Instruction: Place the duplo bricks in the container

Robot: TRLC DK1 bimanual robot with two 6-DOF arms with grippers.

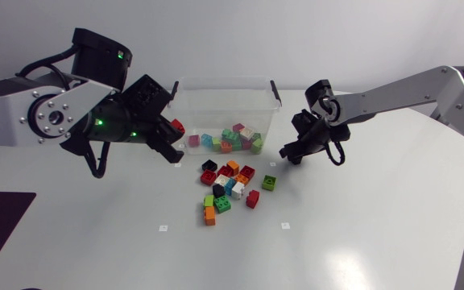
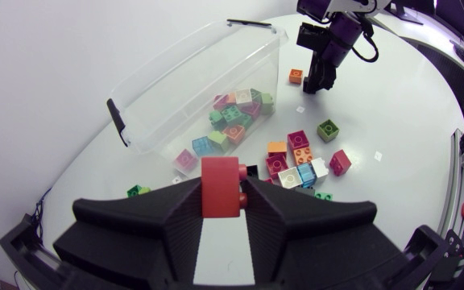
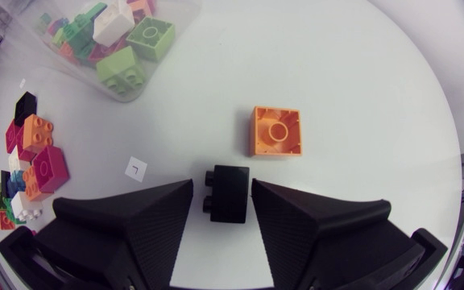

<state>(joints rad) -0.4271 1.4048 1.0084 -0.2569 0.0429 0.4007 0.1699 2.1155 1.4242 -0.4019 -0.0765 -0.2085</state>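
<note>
**Sorting partly done, one brick in hand**

Several bricks (image 1: 234, 138) are already gathered inside the container (image 1: 224, 80) at the upper centre of the head view. A loose pile (image 1: 228, 187) is left on the desk (image 1: 361, 225) just below it. An orange brick (image 3: 277, 130) lies apart, ahead of the right fingers (image 3: 151, 213). The left fingers (image 2: 176, 209) are pinched on a red brick (image 2: 221, 187), held beside the container's left wall. The right fingers, narrowly parted, are around a black brick (image 3: 229, 193).
</note>
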